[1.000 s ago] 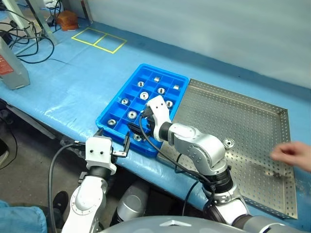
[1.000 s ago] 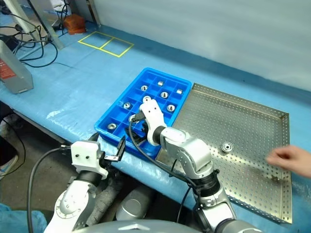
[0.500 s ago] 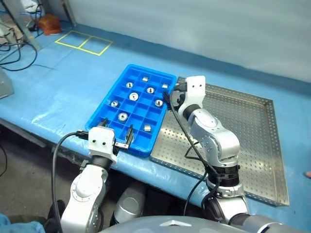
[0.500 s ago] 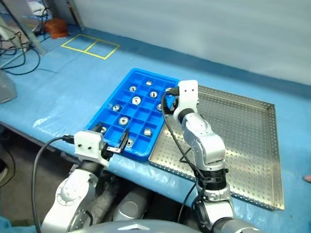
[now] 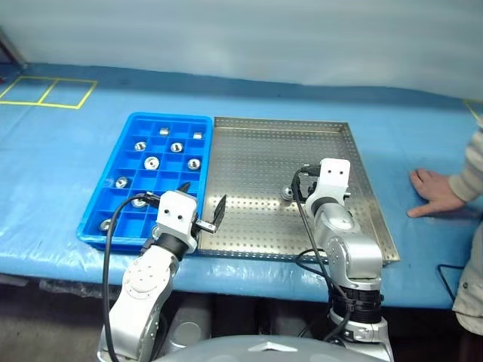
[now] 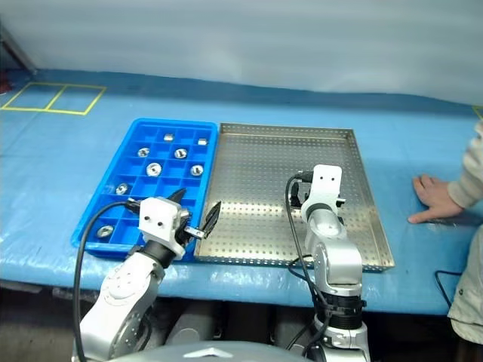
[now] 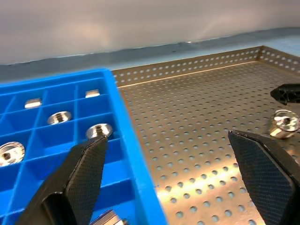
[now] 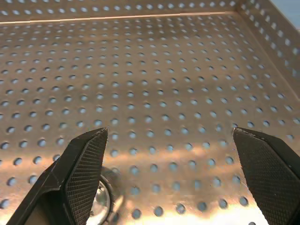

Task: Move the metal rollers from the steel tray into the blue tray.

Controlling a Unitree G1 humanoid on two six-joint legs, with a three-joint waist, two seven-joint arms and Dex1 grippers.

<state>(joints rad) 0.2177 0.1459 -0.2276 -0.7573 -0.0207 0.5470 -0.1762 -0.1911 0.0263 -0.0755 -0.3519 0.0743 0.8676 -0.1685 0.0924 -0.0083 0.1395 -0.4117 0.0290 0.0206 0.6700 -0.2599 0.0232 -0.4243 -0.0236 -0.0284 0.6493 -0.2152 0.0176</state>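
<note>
On the blue-covered table (image 5: 68, 143), the large perforated steel tray (image 5: 256, 158) lies directly beside the bright blue plastic compartment tray (image 5: 113, 162), their long edges touching. Several shiny silver metal rollers (image 5: 152, 163) rest in separate compartments of the blue tray. One silver roller (image 5: 287, 194) rests on the steel tray floor, just beside the right gripper (image 8: 173, 178), whose black fingers (image 8: 84, 164) stand wide apart with nothing between them. The left gripper (image 5: 202, 205) hovers at the near edge where the two trays meet, jaws spread and empty. A person's hand (image 5: 432, 188) rests flat on the table, to the right of the steel tray.
</note>
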